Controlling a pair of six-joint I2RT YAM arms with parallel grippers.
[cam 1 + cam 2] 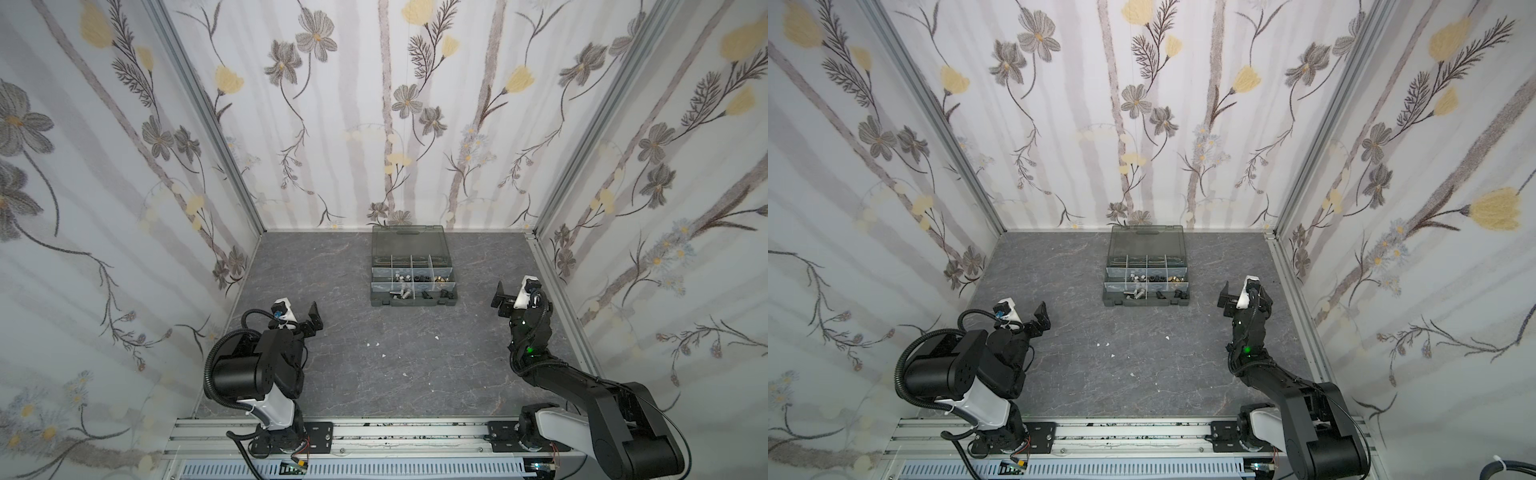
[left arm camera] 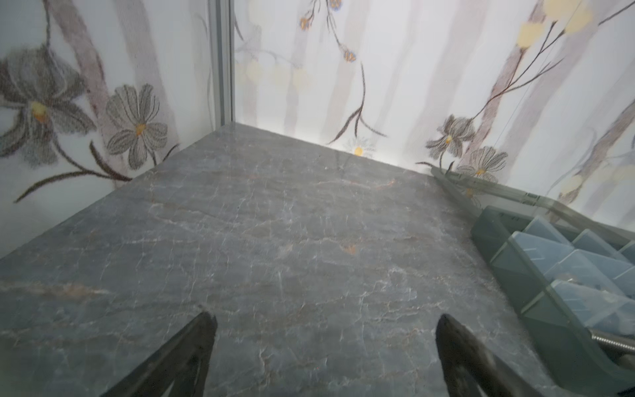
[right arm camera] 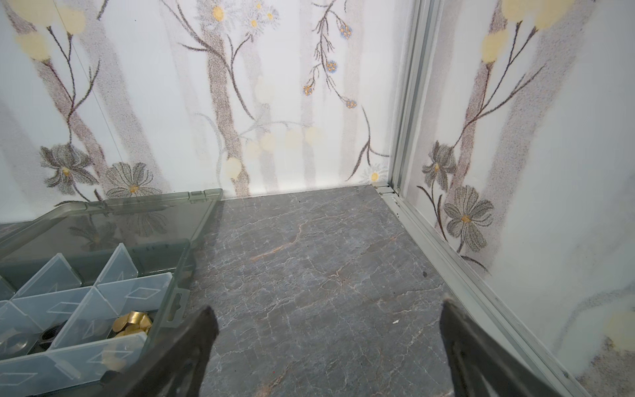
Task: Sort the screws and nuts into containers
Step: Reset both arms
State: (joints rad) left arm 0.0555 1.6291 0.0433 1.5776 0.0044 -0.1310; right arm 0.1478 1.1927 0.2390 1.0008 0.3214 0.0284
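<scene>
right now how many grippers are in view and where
2. The left gripper is on the left side of the organizer case, and the right gripper is on its right side. Both are clear of the case, jaws open and empty. Neither is hidden.

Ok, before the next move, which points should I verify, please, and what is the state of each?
1. Smoky clear hinged lid open: ok.
2. Left tool open, empty: ok.
3. Right tool open, empty: ok.
4. Both tools apart from the dark grey plastic organizer case: ok.
5. Brass-gold wing nuts unmixed: cannot tell.
6. Grey marble-patterned table: only tiny white flecks lie loose: ok.
</scene>
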